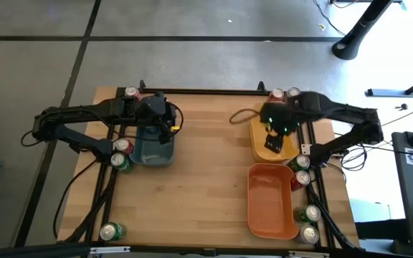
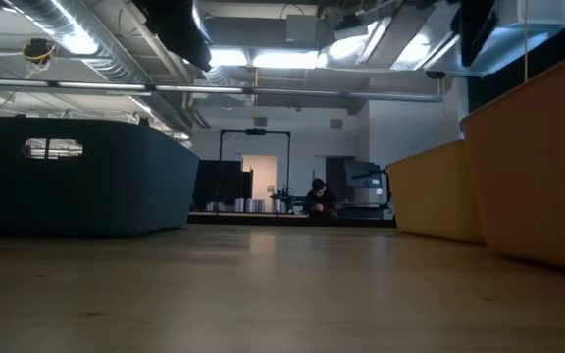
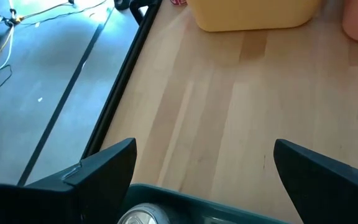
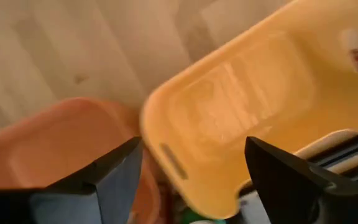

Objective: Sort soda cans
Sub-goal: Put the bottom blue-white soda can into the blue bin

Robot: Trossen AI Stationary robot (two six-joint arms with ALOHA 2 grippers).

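The left gripper [image 1: 165, 127] hangs released over the blue-grey bin [image 1: 151, 153], hiding its contents — only one can top [image 3: 143, 216] peeks out. The right gripper [image 1: 278, 137], unclenched and empty, covers the yellow bin [image 1: 258, 143]. Other soda cans [image 1: 122, 154] sit along the table's edges.

From overhead, my left arm covers most of the blue-grey bin [image 1: 151, 152], so I cannot read its contents there. In the left wrist view only a sliver of one can's silver top [image 3: 143, 215] shows at the frame's lower edge, its body colour hidden. My right gripper [image 1: 276, 141] masks the middle of the yellow bin [image 1: 258, 140]. The cans at about four o'clock on the table [image 1: 307, 213] are in plain view. In the right wrist view the orange bin [image 4: 55, 149] is blurred and cut off. In the low view, a distant person [image 2: 318, 199] is too small to make out.
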